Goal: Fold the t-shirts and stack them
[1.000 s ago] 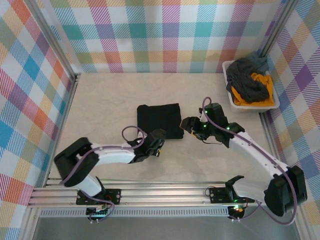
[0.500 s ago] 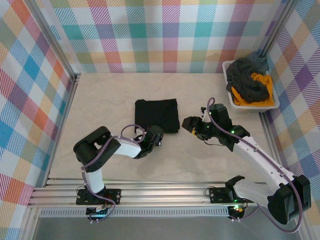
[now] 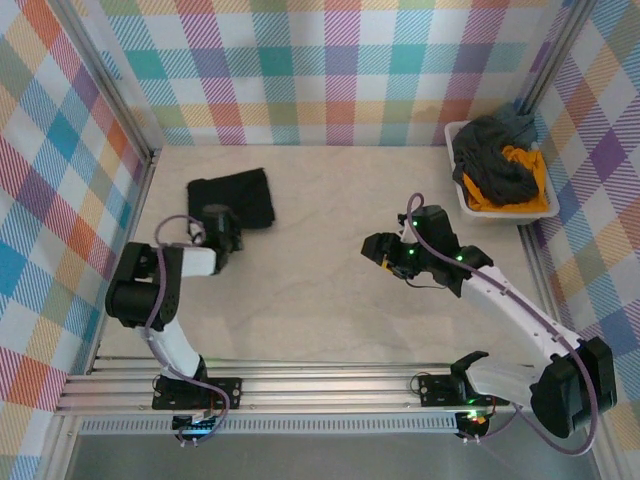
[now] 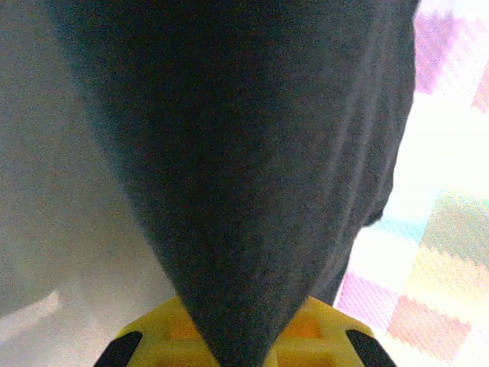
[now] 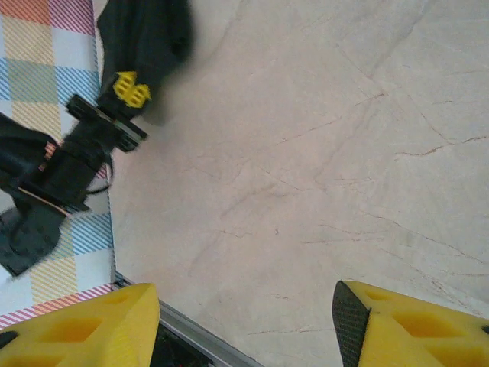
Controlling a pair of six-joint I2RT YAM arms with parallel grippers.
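Note:
The folded black t-shirt (image 3: 232, 198) lies at the far left of the table, near the left wall. My left gripper (image 3: 222, 226) is at its near edge, shut on the fabric. In the left wrist view the black t-shirt (image 4: 244, 153) runs down into the closed yellow jaws of the left gripper (image 4: 241, 348). The right gripper (image 3: 378, 250) hovers open over bare table at centre right, nothing between its fingers. The right wrist view looks across the table past the open right gripper (image 5: 244, 332) to the black t-shirt (image 5: 145, 34) and the left gripper (image 5: 130, 88).
A white tub (image 3: 497, 217) stands at the back right, holding a crumpled dark grey t-shirt (image 3: 495, 165) over an orange-yellow t-shirt (image 3: 522, 200). Checked walls enclose the table. An aluminium rail (image 3: 330, 390) runs along the near edge.
The left gripper has dragged the folded black t-shirt from the table's centre to the far left. The right gripper has stayed almost in place, open.

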